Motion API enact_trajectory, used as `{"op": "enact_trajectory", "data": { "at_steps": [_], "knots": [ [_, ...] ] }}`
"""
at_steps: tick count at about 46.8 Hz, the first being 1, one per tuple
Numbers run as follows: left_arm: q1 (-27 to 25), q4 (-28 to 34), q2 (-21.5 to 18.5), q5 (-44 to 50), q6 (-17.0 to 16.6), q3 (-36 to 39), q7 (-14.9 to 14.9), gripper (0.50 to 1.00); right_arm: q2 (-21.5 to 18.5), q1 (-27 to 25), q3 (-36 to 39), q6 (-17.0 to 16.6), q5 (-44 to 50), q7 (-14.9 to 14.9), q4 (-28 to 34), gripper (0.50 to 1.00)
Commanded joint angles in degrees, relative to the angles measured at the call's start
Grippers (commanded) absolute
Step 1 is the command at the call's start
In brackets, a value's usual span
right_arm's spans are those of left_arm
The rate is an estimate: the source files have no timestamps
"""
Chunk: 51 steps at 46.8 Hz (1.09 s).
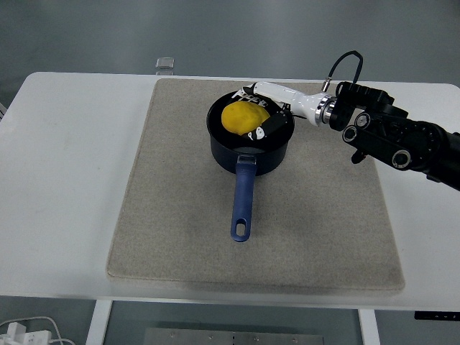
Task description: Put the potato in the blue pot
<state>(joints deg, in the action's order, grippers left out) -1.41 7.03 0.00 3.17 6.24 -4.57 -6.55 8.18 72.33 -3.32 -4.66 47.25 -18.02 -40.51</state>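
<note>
A yellow potato (244, 117) lies inside the dark blue pot (250, 154), which stands on the beige mat with its long blue handle (244, 200) pointing toward the near edge. My right hand (260, 109) reaches in from the right, down over the pot's rim, and its white and black fingers (255, 132) still wrap the potato from behind and from the front. The left arm does not show in the head view.
The beige mat (180, 215) covers the middle of the white table (65, 180). A small clear block (165, 63) sits at the table's far edge, behind the mat. My black right forearm (399, 140) hangs over the mat's right side.
</note>
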Motion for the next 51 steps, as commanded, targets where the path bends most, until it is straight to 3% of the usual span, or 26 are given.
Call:
{"op": "enact_trajectory", "data": {
  "at_steps": [1, 34, 42, 51],
  "knots": [
    [0.0, 0.0, 0.0, 0.0, 0.0, 0.0, 0.0, 1.000, 0.1, 0.0, 0.1, 0.1, 0.0, 0.0, 0.1, 0.932],
    [0.0, 0.0, 0.0, 0.0, 0.0, 0.0, 0.0, 1.000, 0.8, -0.3, 0.3, 3.0, -0.1, -0.1, 0.0, 0.932],
    [0.0, 0.0, 0.0, 0.0, 0.0, 0.0, 0.0, 1.000, 2.9, -1.2, 6.3, 3.3, -4.5, 0.0, 0.0, 0.932],
    [0.0, 0.0, 0.0, 0.0, 0.0, 0.0, 0.0, 1.000, 8.1, -1.8, 9.4, 3.0, -12.6, 0.0, 0.0, 0.932]
  ]
}}
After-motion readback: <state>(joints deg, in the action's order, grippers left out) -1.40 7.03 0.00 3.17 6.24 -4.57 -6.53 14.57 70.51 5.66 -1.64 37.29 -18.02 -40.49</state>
